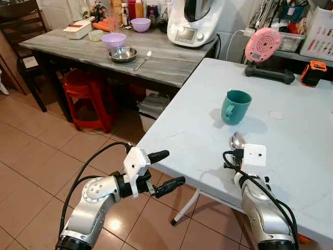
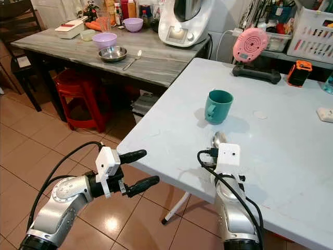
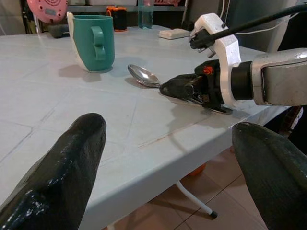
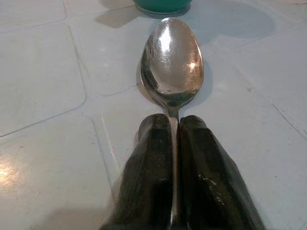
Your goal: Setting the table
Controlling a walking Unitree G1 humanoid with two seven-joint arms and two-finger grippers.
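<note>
Spoon (image 4: 171, 64): lies low on the white table (image 1: 291, 156), bowl up, handle pinched between the right gripper (image 4: 173, 143) fingers, likely so it can be laid flat beside the mug.
Left gripper (image 1: 164, 172): off the table's near edge, over the floor tiles, fingers spread wide and holding nothing; it appears to be waiting.
Mug (image 1: 235, 107): teal, upright, just beyond the spoon's tip, handle toward the robot's left.
Wrist views: the right one shows the fingers closed on the handle; the left one shows the spoon nearly touching the tabletop, from the side.
Farther off: a wooden table (image 1: 166, 60) with bowls and a second spoon (image 1: 143, 61).
</note>
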